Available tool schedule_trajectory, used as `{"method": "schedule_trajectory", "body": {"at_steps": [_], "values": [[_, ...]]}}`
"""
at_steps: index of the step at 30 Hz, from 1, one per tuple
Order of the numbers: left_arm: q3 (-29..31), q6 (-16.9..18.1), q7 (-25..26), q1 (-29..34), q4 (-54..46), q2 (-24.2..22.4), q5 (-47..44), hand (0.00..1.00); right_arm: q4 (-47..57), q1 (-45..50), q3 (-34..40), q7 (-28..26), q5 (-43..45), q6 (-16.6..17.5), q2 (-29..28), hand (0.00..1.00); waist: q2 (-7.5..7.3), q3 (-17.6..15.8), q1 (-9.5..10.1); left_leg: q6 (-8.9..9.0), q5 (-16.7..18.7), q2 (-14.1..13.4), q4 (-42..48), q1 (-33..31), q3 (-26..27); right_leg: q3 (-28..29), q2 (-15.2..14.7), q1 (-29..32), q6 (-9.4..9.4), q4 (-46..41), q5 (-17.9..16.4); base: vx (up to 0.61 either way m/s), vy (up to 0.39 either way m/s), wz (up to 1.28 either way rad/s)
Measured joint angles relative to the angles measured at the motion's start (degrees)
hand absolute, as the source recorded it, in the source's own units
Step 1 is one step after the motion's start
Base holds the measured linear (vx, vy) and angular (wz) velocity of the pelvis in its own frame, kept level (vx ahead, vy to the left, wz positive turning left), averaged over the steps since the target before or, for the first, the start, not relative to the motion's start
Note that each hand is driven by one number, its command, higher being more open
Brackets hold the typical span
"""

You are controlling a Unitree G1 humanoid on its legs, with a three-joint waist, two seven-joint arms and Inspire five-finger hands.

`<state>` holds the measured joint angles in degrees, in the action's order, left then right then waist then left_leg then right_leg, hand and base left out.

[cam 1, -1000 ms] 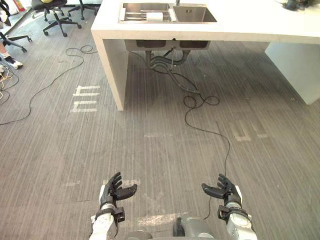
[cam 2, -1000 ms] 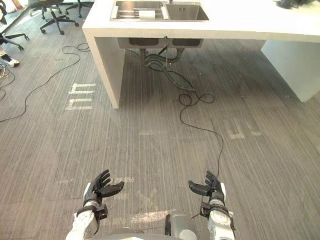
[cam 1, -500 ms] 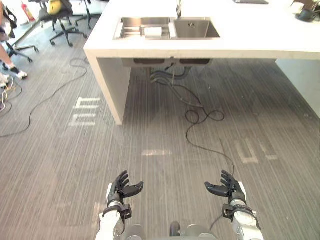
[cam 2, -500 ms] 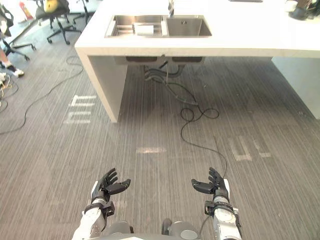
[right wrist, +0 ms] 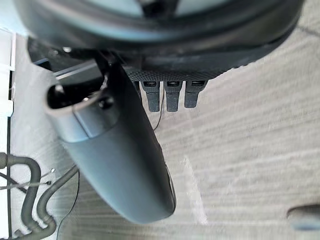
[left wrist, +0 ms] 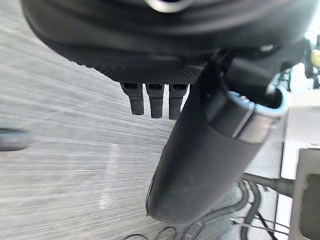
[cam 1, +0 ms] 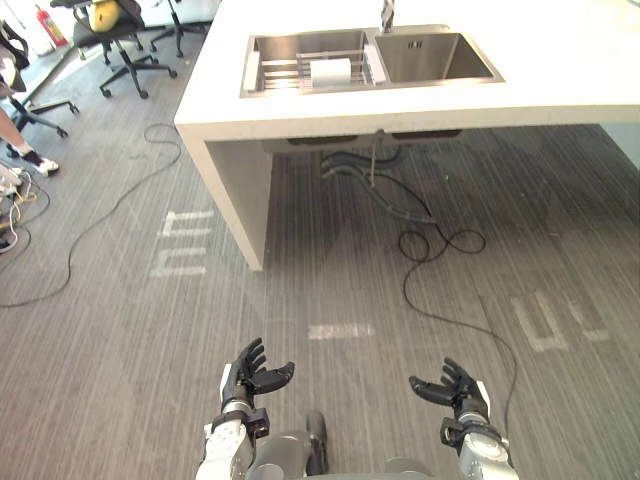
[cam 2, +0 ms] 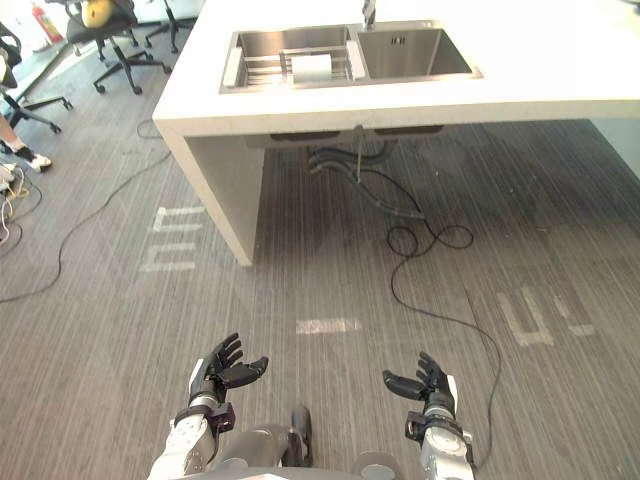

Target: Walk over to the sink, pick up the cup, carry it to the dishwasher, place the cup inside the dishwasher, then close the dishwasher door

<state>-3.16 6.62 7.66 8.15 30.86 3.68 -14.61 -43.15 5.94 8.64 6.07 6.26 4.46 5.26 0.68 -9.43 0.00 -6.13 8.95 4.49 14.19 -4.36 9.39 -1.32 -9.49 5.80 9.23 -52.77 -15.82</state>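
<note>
The white cylindrical cup (cam 1: 331, 71) lies on its side on a wire rack (cam 1: 285, 72) in the stainless steel sink (cam 1: 262, 60) of the white table (cam 1: 560, 70), with its long axis running left to right. It is well ahead of me, slightly nearer my left hand (cam 1: 250, 378) than my right hand (cam 1: 455, 388). On both, the fingers (left wrist: 155, 102) are loosely spread and hold nothing.

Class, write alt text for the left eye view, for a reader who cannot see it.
The left hand and right hand hover open and empty over grey floor, short of a white counter. Its sink holds a white cup on a rack in the left basin; office chairs stand far left.
</note>
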Motion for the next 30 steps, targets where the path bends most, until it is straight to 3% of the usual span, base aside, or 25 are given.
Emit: {"method": "schedule_trajectory", "body": {"at_steps": [1, 3, 5, 7, 8, 9, 11, 13, 15, 17, 19, 22, 24, 25, 26, 27, 29, 30], "values": [[-0.07, 0.0, 0.01, -0.01, -0.79, 0.16, -0.01, 0.9, 0.0, 0.14, -0.31, -0.08, -0.17, 0.0, -0.05, 0.9, -0.03, 0.08, -0.41, -0.4, 0.34, 0.07, -0.07, 0.97, -0.48, -1.24, -0.21, 1.33, -1.1, -1.75, -0.6, 0.38, 0.051, 0.25], [-0.14, 0.19, 0.13, -0.46, -3.91, 0.51, -0.07, 0.9, 0.02, 0.12, -0.56, -0.19, -0.95, 0.01, -0.48, 0.9, -0.45, 0.38, -1.06, 0.0, 1.25, 0.04, -1.54, 4.22, -1.75, -4.02, -0.09, 7.25, -5.25, -0.78, -3.17, 0.43, 0.001, 0.31], [-0.1, 0.26, 0.47, -1.88, -3.96, 0.22, -0.33, 0.9, -0.39, -0.39, -0.55, -0.36, -0.94, 0.0, -0.26, 0.9, 0.06, 0.08, -1.38, 0.92, 1.78, -1.44, -1.84, 6.02, -2.97, -4.18, 2.12, 10.38, -6.07, 7.88, -3.62, 0.37, -0.097, 0.25], [0.41, 0.37, 1.15, -2.6, -4.02, 0.0, -1.24, 0.9, -0.52, -0.83, -0.67, -0.62, -0.94, 0.0, -0.27, 0.9, 0.4, -0.1, -1.67, 3.23, 3.14, -3.76, -1.82, 7.86, -3.81, -3.69, 4.48, 12.63, -5.83, 19.39, -1.71, 0.43, -0.192, 0.24], [0.53, 0.58, 1.32, -2.5, -4.33, 0.35, -1.26, 0.9, -0.5, -0.64, -0.88, -0.62, -0.94, 0.03, -0.3, 0.9, -0.34, 0.18, -1.77, 5.5, 4.55, -4.16, -1.72, 9.25, -4.0, -3.23, 5.01, 12.34, -6.11, 29.24, 5.75, 0.47, -0.227, 0.26], [0.56, 0.67, 1.45, -2.31, -4.12, 0.25, -1.36, 0.9, -0.94, -0.21, -1.3, -0.53, -0.95, 0.11, 0.72, 0.9, -0.2, 0.55, -1.95, 6.58, 6.68, -5.03, -1.31, 11.05, -4.73, -3.16, 5.42, 11.9, -6.6, 30.05, 13.8, 0.4, -0.191, 0.18], [0.55, 0.68, 2.0, -2.01, -5.48, -1.09, -1.95, 0.9, -0.71, -1.11, -1.43, -0.37, -0.98, 0.11, 1.85, 0.9, 1.4, 1.1, -2.01, 7.2, 6.96, -7.75, -0.31, 10.86, -4.95, -3.71, 7.48, 11.58, -7.91, 30.05, 12.82, 0.37, -0.239, -0.04], [0.11, 0.66, 1.98, -2.01, -9.2, -1.98, -2.26, 0.9, 0.32, -1.42, -1.43, -0.24, -1.01, 0.18, 1.95, 0.9, 1.75, 0.92, -2.17, 7.6, 6.69, -9.33, 3.9, 9.14, -5.71, -4.92, 8.62, 9.88, -8.99, 31.26, 10.76, 0.3, -0.244, 0.18], [-1.56, 0.65, 1.94, -1.66, -14.3, -3.18, -2.26, 0.9, 3.29, 1.12, -1.63, 0.12, -1.05, 0.18, 1.79, 0.9, 2.17, 0.07, -2.25, 8.12, 6.15, -11.1, 17.69, 4.93, -7.4, -7.22, 9.33, 5.18, -9.76, 33.34, 9.51, 0.23, -0.202, 0.46], [-3.11, 1.57, 2.17, 0.26, -23.52, -4.75, -2.25, 0.9, 7.48, 3.97, -3.0, 0.43, -1.0, 0.32, 1.48, 0.9, 2.8, -0.64, -0.88, 8.31, 2.75, -15.5, 37.77, -2.98, -6.12, -7.67, 11.43, -0.39, -12.09, 35.33, 7.2, 0.22, -0.149, 0.04], [-4.28, 2.43, 2.22, 0.28, -29.15, -4.79, -2.35, 0.9, 9.06, 3.64, -3.7, 0.76, -0.92, 0.33, 0.96, 0.9, 2.59, -0.77, -0.43, 7.68, 5.03, -16.67, 40.48, -8.0, -4.11, -7.12, 11.58, -2.86, -12.99, 36.8, 6.11, 0.23, -0.086, -0.1], [-6.02, 3.74, 2.2, 0.21, -32.93, -4.13, -2.34, 0.9, 9.59, 3.35, -4.39, 0.75, -0.93, 0.43, 1.0, 0.9, 2.61, -0.8, 0.69, 7.43, 6.76, -14.13, 31.47, -10.14, -3.66, -5.67, 10.47, -5.34, -12.36, 38.93, 5.64, 0.22, 0.033, -0.17], [-6.72, 3.9, 2.11, 0.2, -34.76, -4.06, -2.21, 0.9, 9.07, 3.22, -4.4, 0.63, -0.95, 0.47, 1.24, 0.9, 2.74, -0.73, 0.63, 8.2, 5.36, -9.5, 16.67, -10.5, -3.73, -5.5, 8.46, -7.71, -10.42, 40.2, 4.34, 0.27, 0.137, 0.04], [-6.93, 3.9, 2.21, 0.19, -35.27, -4.05, -2.1, 0.9, 8.64, 3.05, -4.41, 0.62, -0.98, 0.48, 1.4, 0.9, 2.89, -0.64, 0.66, 8.22, 3.66, -8.53, 11.82, -10.49, -3.99, -5.41, 8.13, -8.01, -9.77, 40.14, 3.79, 0.31, 0.17, 0.02], [-7.26, 3.93, 2.33, 0.18, -36.22, -4.11, -1.72, 0.9, 7.31, 2.79, -4.43, 0.52, -1.03, 0.55, 1.92, 0.9, 3.89, -0.02, 0.8, 7.81, -2.95, -7.46, 3.75, -10.13, -4.46, -5.16, 7.99, -8.35, -8.53, 39.65, 2.39, 0.36, 0.189, -0.18], [-7.27, 3.92, 2.71, 0.42, -37.05, -4.1, -1.04, 0.9, 5.54, 2.27, -4.5, 0.36, -1.11, 0.55, 2.03, 0.9, 4.16, 0.2, 1.39, 5.85, -7.38, -7.15, 1.98, -8.45, -3.84, -3.83, 7.9, -8.72, -7.59, 38.92, 1.37, 0.36, 0.185, -0.28], [-7.27, 3.93, 3.98, 0.25, -39.71, -2.76, 1.18, 0.9, 3.22, 1.79, -4.52, -0.03, -1.42, 0.5, 1.49, 0.9, 2.06, 0.74, 1.46, 3.51, -4.76, -4.27, 2.95, -8.19, -2.57, -1.64, 5.16, -8.76, -4.99, 37.89, -0.35, 0.46, 0.198, -0.13], [-7.44, 3.93, 4.81, 0.3, -41.67, -2.41, 2.23, 0.9, 2.46, 1.97, -4.45, -0.1, -1.49, 0.5, 1.72, 0.9, 1.95, 0.74, 1.45, 2.72, -2.87, -3.19, 3.99, -7.73, -2.0, -0.76, 3.99, -8.73, -4.27, 36.13, -0.76, 0.46, 0.187, 0.02]]}}
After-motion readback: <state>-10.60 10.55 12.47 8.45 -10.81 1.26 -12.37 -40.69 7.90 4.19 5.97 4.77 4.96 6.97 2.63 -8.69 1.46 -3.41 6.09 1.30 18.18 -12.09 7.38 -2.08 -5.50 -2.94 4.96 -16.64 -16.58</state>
